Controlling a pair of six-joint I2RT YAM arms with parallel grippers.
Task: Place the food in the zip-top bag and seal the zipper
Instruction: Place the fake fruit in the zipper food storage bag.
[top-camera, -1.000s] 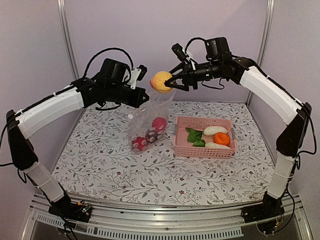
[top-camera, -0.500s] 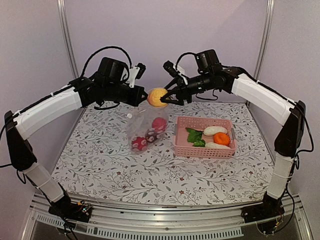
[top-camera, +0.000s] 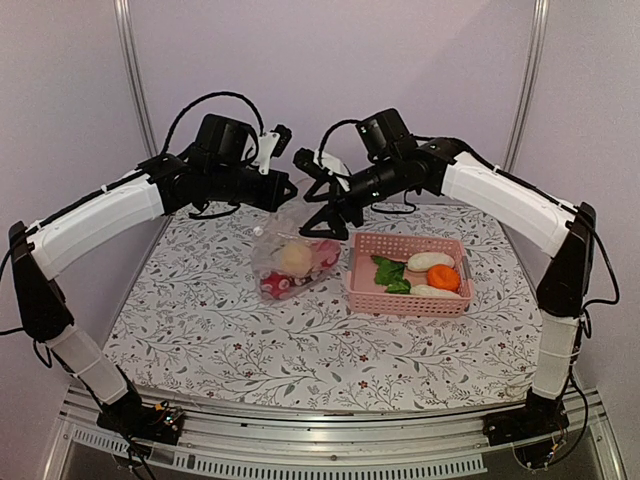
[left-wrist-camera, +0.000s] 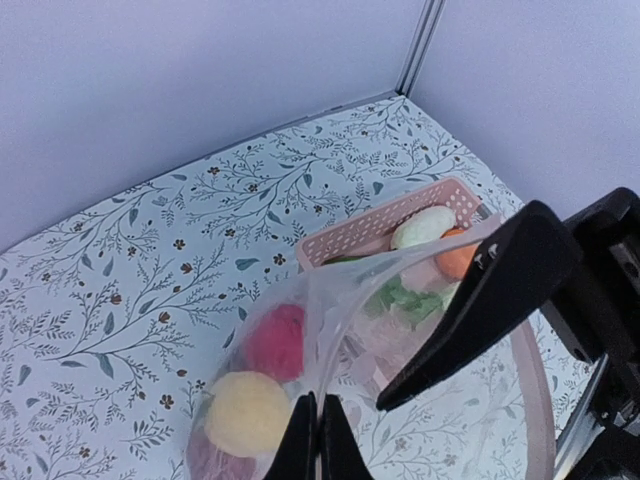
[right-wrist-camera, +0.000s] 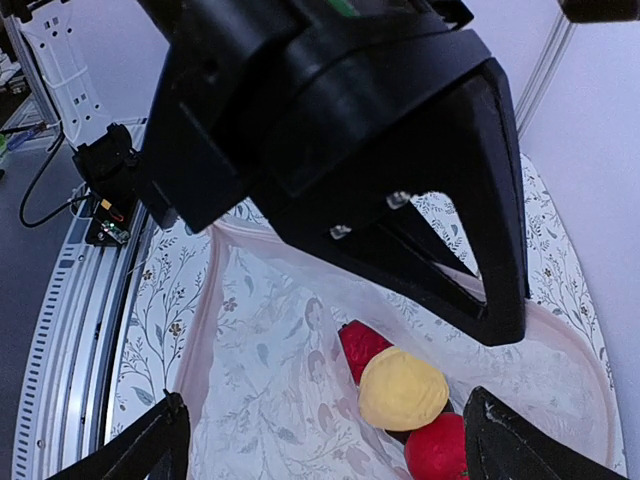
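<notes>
Above table (top-camera: 200, 320), spread right fingers (left-wrist-camera: 500, 290) dropped yellow fruit (left-wrist-camera: 245, 412) into bag (right-wrist-camera: 270, 340) left fingers (left-wrist-camera: 300, 445) pinch.

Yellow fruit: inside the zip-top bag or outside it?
Inside. Both wrist views show the yellow fruit lying in the zip-top bag beside a red fruit.

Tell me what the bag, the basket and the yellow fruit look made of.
Zip-top bag: thin clear plastic film, glossy and crinkled. Pink basket: rigid-looking plastic with perforated walls. Yellow fruit: matte, no shine, perhaps foam or soft plastic.
</notes>
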